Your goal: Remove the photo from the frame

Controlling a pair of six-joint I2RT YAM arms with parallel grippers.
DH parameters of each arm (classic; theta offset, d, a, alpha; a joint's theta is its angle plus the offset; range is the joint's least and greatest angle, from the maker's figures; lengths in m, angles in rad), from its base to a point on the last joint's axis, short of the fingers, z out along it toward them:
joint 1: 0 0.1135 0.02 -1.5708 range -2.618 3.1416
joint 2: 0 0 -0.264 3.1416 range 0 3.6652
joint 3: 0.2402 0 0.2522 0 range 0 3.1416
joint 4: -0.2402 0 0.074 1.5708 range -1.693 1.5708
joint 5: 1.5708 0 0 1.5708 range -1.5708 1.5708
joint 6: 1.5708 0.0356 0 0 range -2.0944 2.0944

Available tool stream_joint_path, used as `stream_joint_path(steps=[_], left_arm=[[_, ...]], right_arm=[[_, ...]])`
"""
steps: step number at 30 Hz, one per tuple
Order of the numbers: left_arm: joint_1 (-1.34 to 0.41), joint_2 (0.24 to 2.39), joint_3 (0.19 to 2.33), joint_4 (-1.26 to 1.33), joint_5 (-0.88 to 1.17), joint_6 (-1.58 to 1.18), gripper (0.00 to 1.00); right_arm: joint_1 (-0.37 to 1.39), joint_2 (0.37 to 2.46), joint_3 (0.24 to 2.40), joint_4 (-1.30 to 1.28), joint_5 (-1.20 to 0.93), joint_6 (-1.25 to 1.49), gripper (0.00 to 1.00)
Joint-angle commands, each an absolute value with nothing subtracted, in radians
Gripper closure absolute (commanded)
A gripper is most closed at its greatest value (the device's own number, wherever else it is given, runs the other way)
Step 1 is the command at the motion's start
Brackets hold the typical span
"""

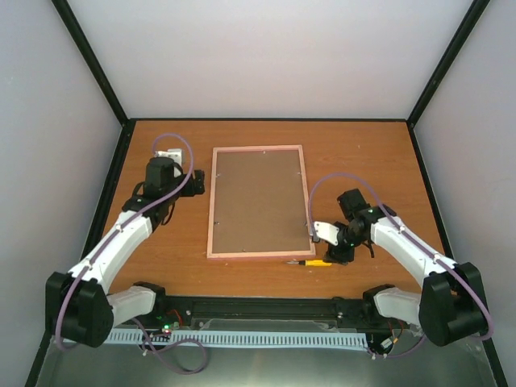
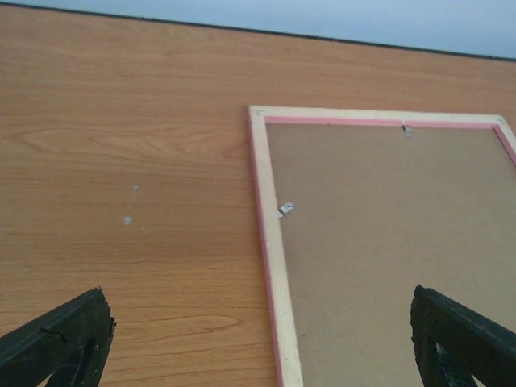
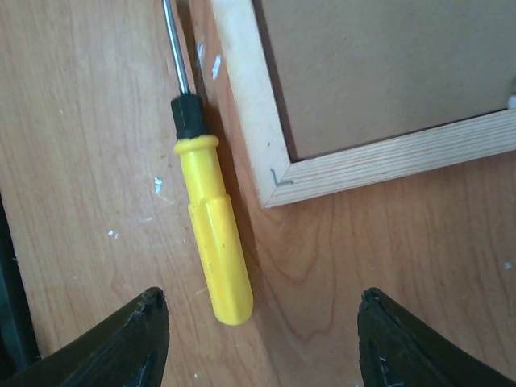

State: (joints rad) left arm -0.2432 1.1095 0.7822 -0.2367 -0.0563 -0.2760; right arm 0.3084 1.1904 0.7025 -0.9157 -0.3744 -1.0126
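Observation:
The frame (image 1: 212, 205) lies face down in the middle of the table, pale wood edge and pink rim up, with the brown backing board (image 1: 258, 201) inside it. The photo is hidden under the board. In the left wrist view the frame (image 2: 272, 242) shows its far left corner, with small metal tabs (image 2: 285, 209) on the board. My left gripper (image 1: 196, 184) is open and empty, just left of the frame's left edge. My right gripper (image 1: 329, 250) is open and empty above the frame's near right corner (image 3: 278, 173).
A yellow-handled screwdriver (image 1: 312, 262) lies on the table along the frame's near edge; in the right wrist view it (image 3: 211, 238) lies beside the frame corner, between my fingers. A black rail runs along the near table edge (image 1: 258, 305).

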Motion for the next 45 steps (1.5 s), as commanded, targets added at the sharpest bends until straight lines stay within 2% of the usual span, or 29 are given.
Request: stream_joint_path(steps=[1, 10, 20, 24, 29, 31, 33, 35, 36, 42, 45], left_arm=[[-0.245, 1.143, 0.906, -0.293, -0.029, -0.26, 0.0], [-0.235, 1.019, 0.817, -0.223, -0.082, -0.267, 0.0], [-0.235, 1.048, 0.819, -0.223, -0.108, -0.263, 0.01], [-0.235, 1.042, 0.805, -0.203, -0.129, -0.295, 0.09], [-0.235, 1.017, 0.779, -0.169, -0.053, -0.237, 0.17], [-0.236, 1.011, 0.768, -0.13, 0.006, -0.194, 0.26], [-0.244, 1.003, 0.762, -0.112, 0.098, -0.152, 0.38], [-0.3, 0.99, 0.76, -0.099, 0.139, -0.119, 0.47], [-0.356, 0.985, 0.764, -0.104, 0.105, -0.101, 0.47], [-0.73, 0.987, 0.809, -0.251, -0.144, -0.007, 0.39], [-0.897, 0.966, 0.802, -0.301, -0.189, 0.073, 0.4]], right_arm=[[0.363, 1.181, 0.655, -0.841, -0.248, -1.035, 0.39], [0.44, 1.224, 0.601, -0.767, -0.22, -1.032, 0.48], [0.539, 1.248, 0.563, -0.73, -0.167, -1.022, 0.66], [0.577, 1.256, 0.545, -0.714, -0.139, -1.006, 0.74], [0.603, 1.193, 0.571, -0.809, -0.14, -0.991, 0.91], [0.603, 1.135, 0.61, -0.888, -0.153, -1.003, 0.96], [0.603, 1.075, 0.662, -0.946, -0.168, -1.0, 0.97], [0.601, 1.042, 0.714, -0.97, -0.2, -0.981, 0.97], [0.6, 1.039, 0.735, -0.968, -0.217, -0.958, 0.97], [0.588, 1.214, 0.86, -0.897, -0.318, -0.762, 0.97], [0.585, 1.344, 0.962, -0.919, -0.385, -0.716, 0.97]])
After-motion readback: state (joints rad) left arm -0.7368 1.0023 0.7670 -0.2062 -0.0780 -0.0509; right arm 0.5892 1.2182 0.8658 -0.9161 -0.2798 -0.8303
